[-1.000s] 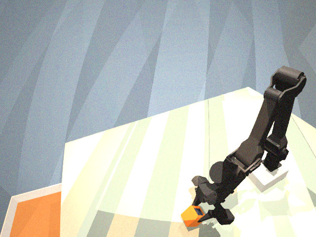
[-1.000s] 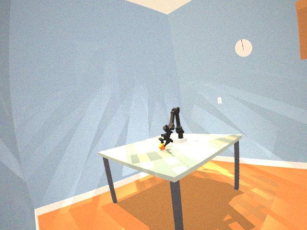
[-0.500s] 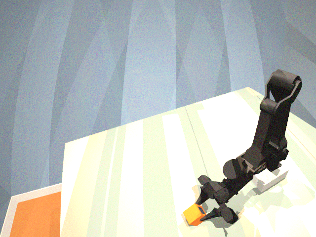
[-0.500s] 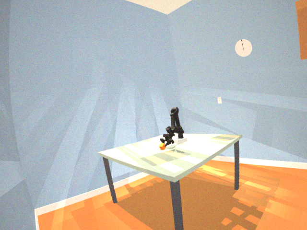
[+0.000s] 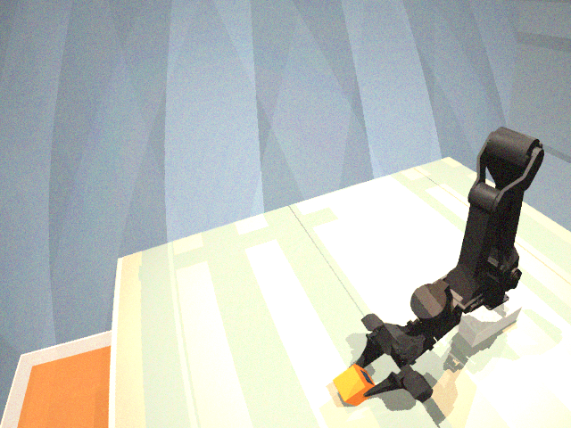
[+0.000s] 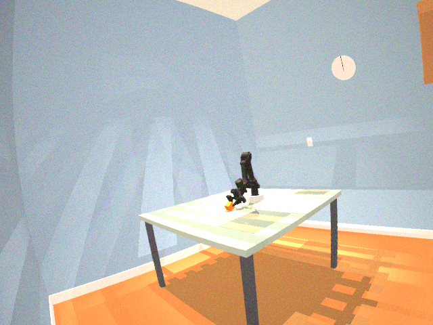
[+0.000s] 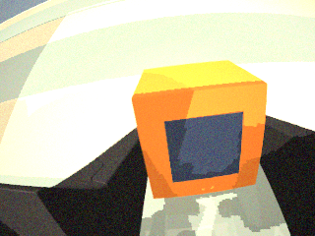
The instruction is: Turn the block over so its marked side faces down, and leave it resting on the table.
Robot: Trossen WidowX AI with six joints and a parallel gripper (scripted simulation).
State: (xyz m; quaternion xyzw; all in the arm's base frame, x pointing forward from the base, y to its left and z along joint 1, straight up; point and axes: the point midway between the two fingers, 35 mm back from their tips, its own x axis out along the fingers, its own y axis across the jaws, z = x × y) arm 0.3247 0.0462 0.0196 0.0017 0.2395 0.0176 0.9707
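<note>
The orange block (image 5: 351, 384) (image 6: 229, 206) (image 7: 187, 78) is held between the two fingertips of my gripper (image 5: 362, 381) (image 6: 231, 204) (image 7: 198, 127), which is shut on it. The gripper reaches out low and nearly level over the table (image 5: 221, 332) (image 6: 195, 217) (image 7: 74, 143). The block's marked side, a dark blue square (image 5: 367, 376) (image 7: 207, 147), faces back toward the gripper's palm and the wrist camera, so it faces sideways and somewhat up. The block is close to the table top; whether it touches is hard to tell. Its underside is hidden.
The arm's white base (image 5: 492, 327) (image 6: 256, 198) stands on the table behind the gripper. The table's far left edge (image 5: 115, 322) shows in the top view, with orange floor (image 5: 69, 391) beyond it. Pale patches of light and shadow lie across the table.
</note>
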